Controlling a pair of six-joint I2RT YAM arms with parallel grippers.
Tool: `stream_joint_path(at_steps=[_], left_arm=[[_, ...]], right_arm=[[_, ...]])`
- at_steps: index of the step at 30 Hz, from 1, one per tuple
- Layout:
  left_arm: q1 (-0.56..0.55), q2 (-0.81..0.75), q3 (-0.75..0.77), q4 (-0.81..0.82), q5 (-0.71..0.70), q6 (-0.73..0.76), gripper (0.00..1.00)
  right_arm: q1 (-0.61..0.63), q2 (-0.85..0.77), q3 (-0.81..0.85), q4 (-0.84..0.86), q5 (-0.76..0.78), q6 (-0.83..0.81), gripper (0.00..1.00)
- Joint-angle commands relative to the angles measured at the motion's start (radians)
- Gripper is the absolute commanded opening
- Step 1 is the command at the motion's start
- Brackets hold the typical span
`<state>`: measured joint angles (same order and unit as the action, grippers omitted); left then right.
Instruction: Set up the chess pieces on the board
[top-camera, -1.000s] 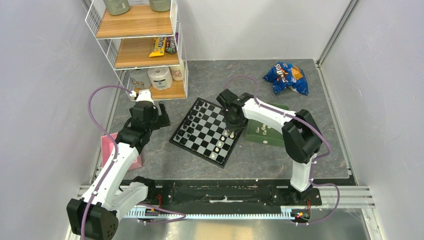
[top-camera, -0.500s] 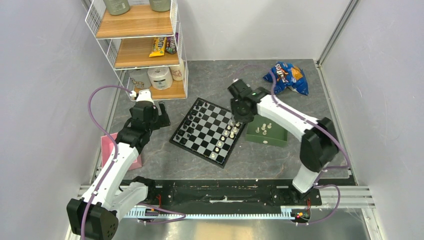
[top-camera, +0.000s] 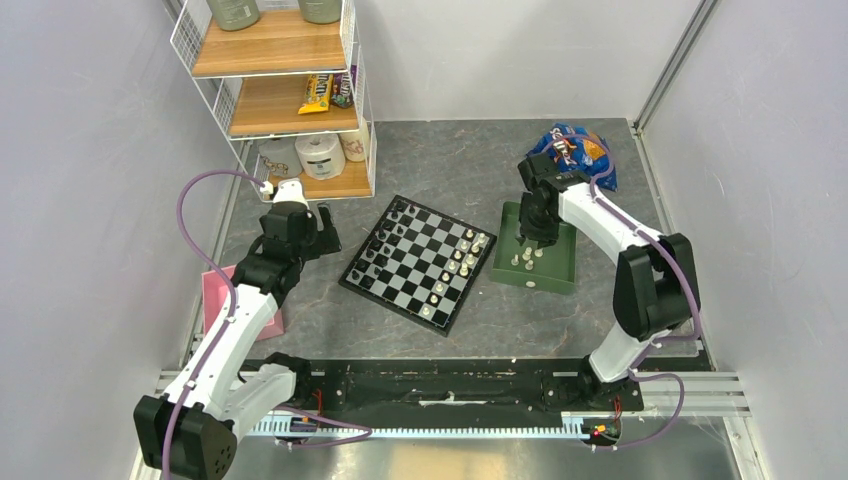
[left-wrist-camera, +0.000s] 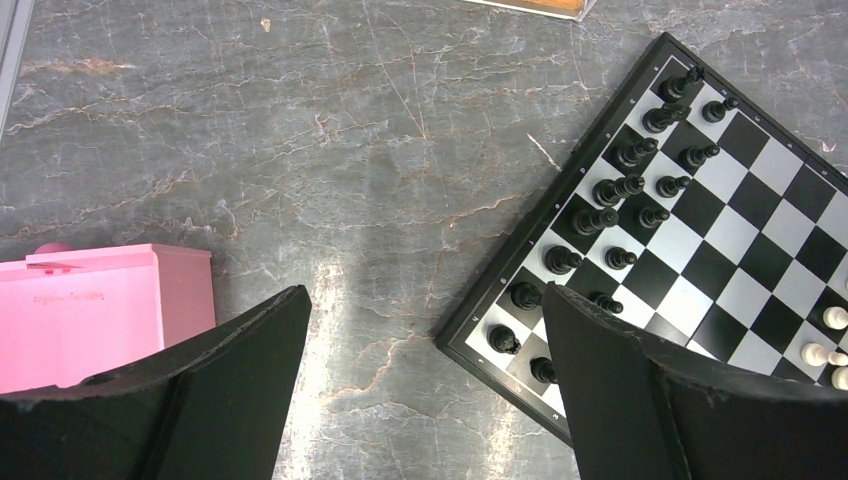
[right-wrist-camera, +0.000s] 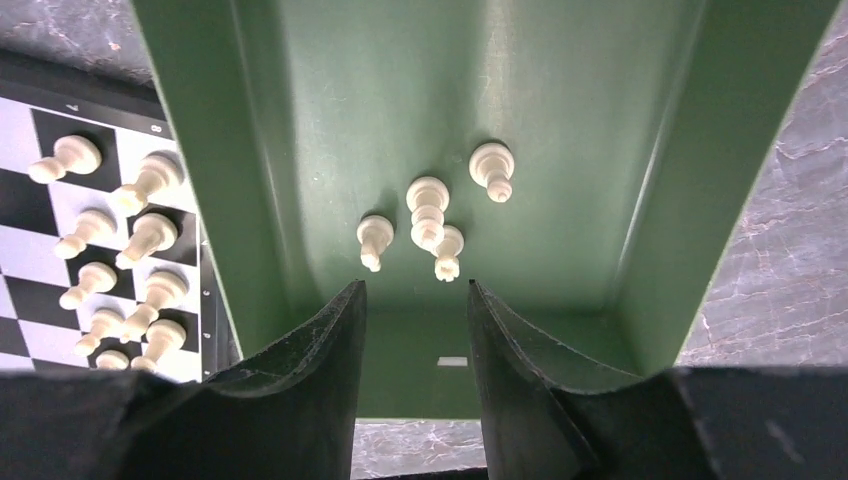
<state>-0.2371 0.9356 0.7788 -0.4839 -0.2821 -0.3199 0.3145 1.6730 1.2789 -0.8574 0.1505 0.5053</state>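
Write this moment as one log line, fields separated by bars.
right gripper: open, over green tray | four white pieces in tray | left gripper: open, beside board

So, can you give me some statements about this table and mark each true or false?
1. Four white chess pieces sit in the green tray. True.
2. The right arm's jaws grip a piece. False: they stand open and empty over the tray.
3. The black pieces stand on the board. True.
4. The left arm's jaws hang over the tray. False: they are open above the table, between the pink box and the board.
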Motion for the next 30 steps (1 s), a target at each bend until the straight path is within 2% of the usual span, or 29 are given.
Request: stream_joint_path(at_steps=[1, 22, 30], left_arm=[[0.004, -0.006, 0.016, 0.011, 0.001, 0.009, 0.93], [0.004, -0.009, 0.017, 0.011, -0.002, 0.01, 0.94], [0.004, -0.011, 0.016, 0.011, -0.001, 0.011, 0.94]], right_arm=[[-0.016, 0.033, -0.009, 0.035, -0.001, 0.012, 0.49], [-0.036, 0.127, -0.001, 0.072, -0.032, 0.012, 0.4], [-0.035, 0.128, -0.012, 0.074, -0.029, 0.012, 0.34]])
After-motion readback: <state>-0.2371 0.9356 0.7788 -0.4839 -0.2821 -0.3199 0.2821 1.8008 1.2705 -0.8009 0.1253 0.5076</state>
